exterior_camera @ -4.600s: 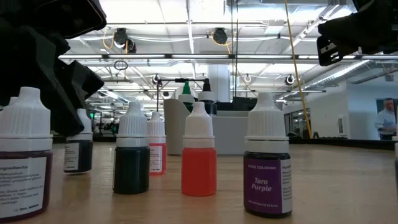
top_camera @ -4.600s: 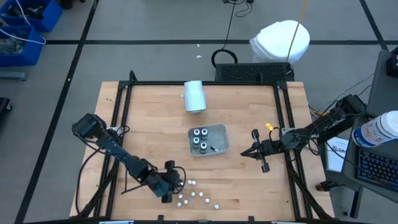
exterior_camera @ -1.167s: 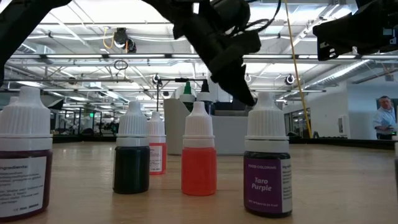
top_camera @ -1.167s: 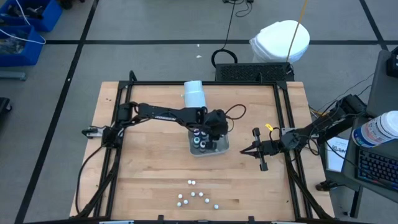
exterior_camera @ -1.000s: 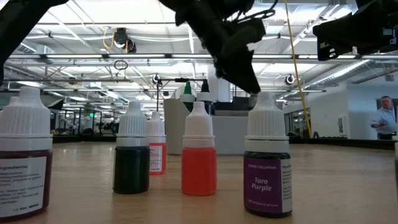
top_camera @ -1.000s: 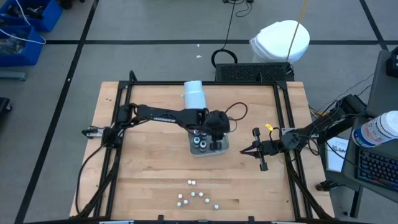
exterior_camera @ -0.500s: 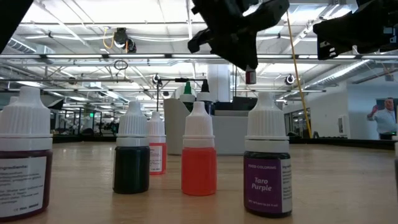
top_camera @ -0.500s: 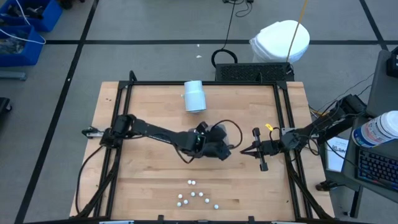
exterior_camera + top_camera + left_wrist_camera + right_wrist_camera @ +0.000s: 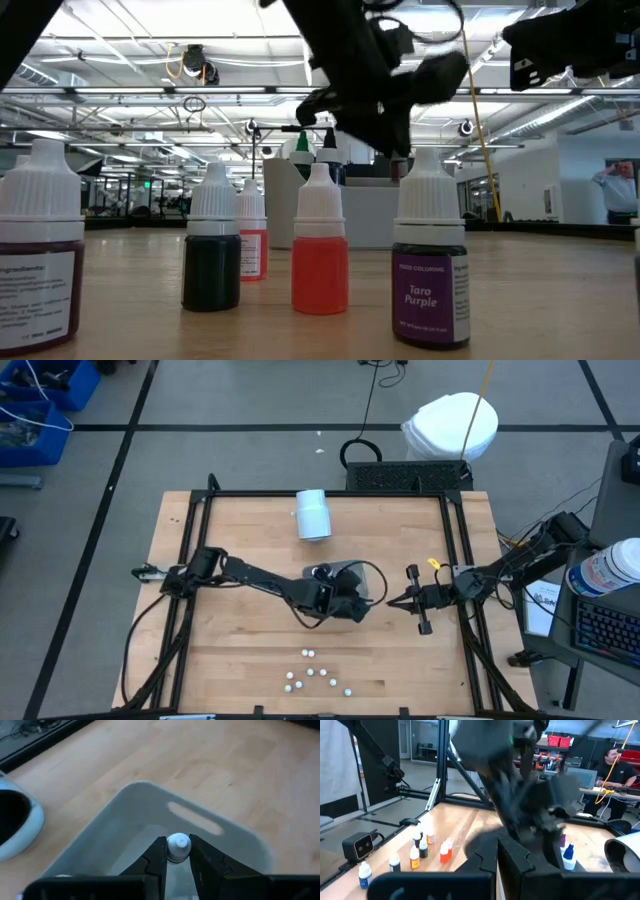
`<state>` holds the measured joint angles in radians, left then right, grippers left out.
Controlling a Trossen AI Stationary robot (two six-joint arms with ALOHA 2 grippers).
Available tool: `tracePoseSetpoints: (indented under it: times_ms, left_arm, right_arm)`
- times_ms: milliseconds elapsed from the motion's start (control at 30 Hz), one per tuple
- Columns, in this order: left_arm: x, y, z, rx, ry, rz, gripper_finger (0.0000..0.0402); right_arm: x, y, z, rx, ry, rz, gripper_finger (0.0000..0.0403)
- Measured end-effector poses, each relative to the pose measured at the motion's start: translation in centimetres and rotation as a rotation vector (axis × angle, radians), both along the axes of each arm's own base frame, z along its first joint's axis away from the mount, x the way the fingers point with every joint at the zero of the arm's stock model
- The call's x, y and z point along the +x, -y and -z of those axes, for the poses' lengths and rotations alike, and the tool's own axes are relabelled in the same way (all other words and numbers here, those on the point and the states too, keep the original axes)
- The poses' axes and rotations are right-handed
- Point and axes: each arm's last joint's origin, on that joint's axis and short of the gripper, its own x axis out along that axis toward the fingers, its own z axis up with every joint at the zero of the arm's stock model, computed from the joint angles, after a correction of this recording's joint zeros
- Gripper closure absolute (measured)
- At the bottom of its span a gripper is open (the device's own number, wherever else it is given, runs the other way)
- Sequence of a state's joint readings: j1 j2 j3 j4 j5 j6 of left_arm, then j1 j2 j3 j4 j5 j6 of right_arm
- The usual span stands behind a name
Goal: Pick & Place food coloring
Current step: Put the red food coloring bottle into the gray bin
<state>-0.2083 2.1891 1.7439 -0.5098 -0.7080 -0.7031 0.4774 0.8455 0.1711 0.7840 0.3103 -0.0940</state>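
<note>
Left wrist view shows the left gripper (image 9: 177,851) clamped on a white-capped food coloring bottle (image 9: 178,844), now held above the grey tray (image 9: 145,802) at mid-bench; release seems next. The right gripper (image 9: 402,603), shut, waits near the right edge.

The left arm (image 9: 260,577) lies across the table's (image 9: 240,530) middle, blocking the grey tray (image 9: 350,570). A white cylinder (image 9: 313,515) lies near the far edge. Loose bottles (image 9: 315,674) crowd the near edge. The near-left and far-right corners lie bare.
</note>
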Motion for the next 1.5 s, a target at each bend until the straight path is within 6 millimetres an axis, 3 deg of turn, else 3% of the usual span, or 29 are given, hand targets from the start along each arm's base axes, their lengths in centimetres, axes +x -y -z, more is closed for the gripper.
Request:
tracePoseSetpoints:
  times_ms: [233,867,1167,1367,1500]
  left_arm:
    - [0.1,-1.3,0.1,-0.019,-0.034,0.002,0.0330]
    - [0.4,-1.1,1.4,-0.048,-0.103,0.103,0.0330]
    - [0.4,-1.0,1.3,0.044,-0.214,0.289,0.0330]
    - [0.9,-0.9,0.3,0.092,-0.318,0.580,0.0330]
    - [1.1,-2.2,-0.4,0.067,-0.355,0.702,0.0330]
  right_arm:
    - [0.0,0.0,0.0,-0.002,-0.001,-0.001,0.0401]
    - [0.0,0.0,0.0,-0.004,-0.001,-0.001,0.0401]
    - [0.0,0.0,0.0,0.000,-0.002,-0.002,0.0401]
    - [0.0,0.0,0.0,0.000,-0.002,-0.002,0.0401]
    - [0.0,0.0,0.0,-0.001,-0.002,-0.002,0.0401]
